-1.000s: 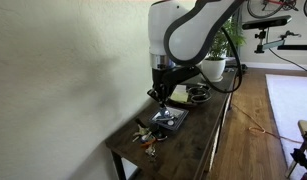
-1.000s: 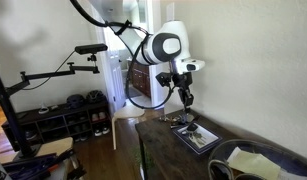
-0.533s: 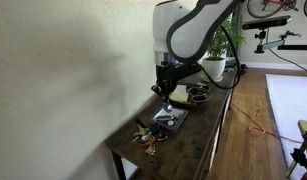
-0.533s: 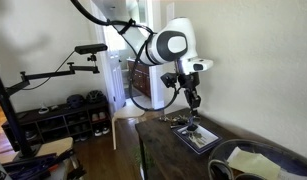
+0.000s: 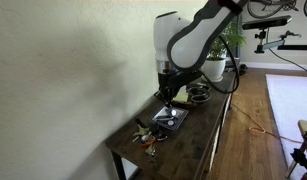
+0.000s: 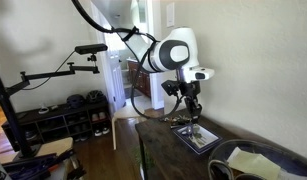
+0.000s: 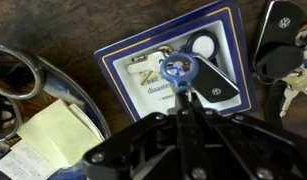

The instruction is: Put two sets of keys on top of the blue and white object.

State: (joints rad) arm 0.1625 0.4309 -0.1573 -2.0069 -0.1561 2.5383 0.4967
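Metal keys (image 7: 200, 82) lie on the blue and white object (image 7: 126, 62) just beyond clenched gripper (image 7: 183, 98)

"disaster" on blue and white object (image 7: 143, 74)

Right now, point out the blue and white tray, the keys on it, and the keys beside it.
blue and white tray (image 7: 136, 72), wrist view, white face left of the keys.
keys on the tray (image 7: 178, 68), wrist view, round blue fob.
keys beside the tray (image 7: 283, 22), wrist view, dark fob.
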